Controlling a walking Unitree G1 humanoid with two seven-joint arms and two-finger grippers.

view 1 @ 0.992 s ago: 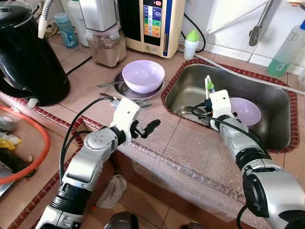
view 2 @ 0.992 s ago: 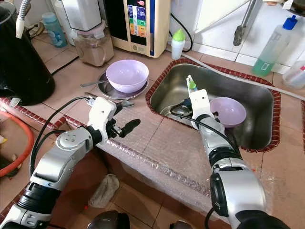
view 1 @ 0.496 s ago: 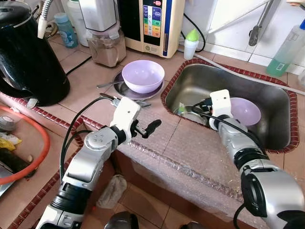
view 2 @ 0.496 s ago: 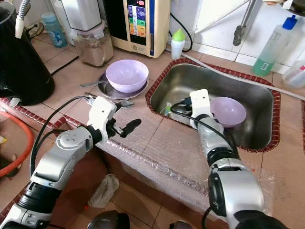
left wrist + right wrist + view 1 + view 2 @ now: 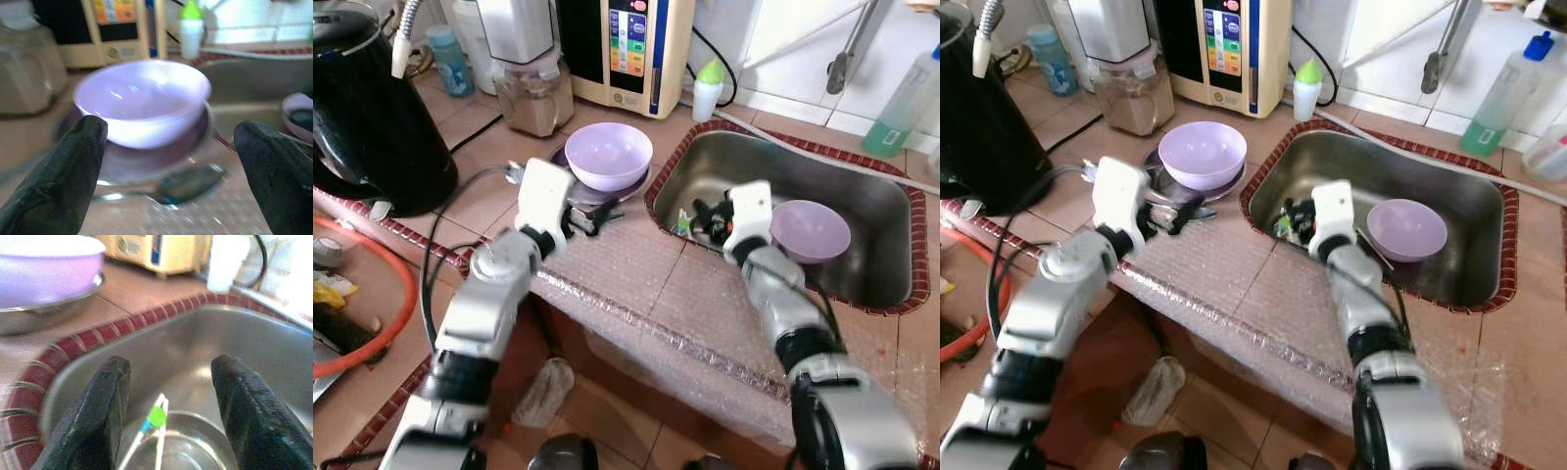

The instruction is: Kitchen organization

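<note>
At centre frame, the left gripper [image 5: 590,219] gaped empty before the lilac bowl [image 5: 608,155]; the right gripper [image 5: 703,217] hung open, empty, over the sink [image 5: 876,220].

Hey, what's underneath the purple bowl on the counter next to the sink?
The purple bowl sits on a shiny metal plate, with a spoon lying in front. The bowl covers the plate's middle, so what lies there can't be seen.

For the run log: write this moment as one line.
left gripper: open, facing purple bowl on metal plate | right gripper: open, inside sink above chopsticks | second purple bowl: in sink
</note>
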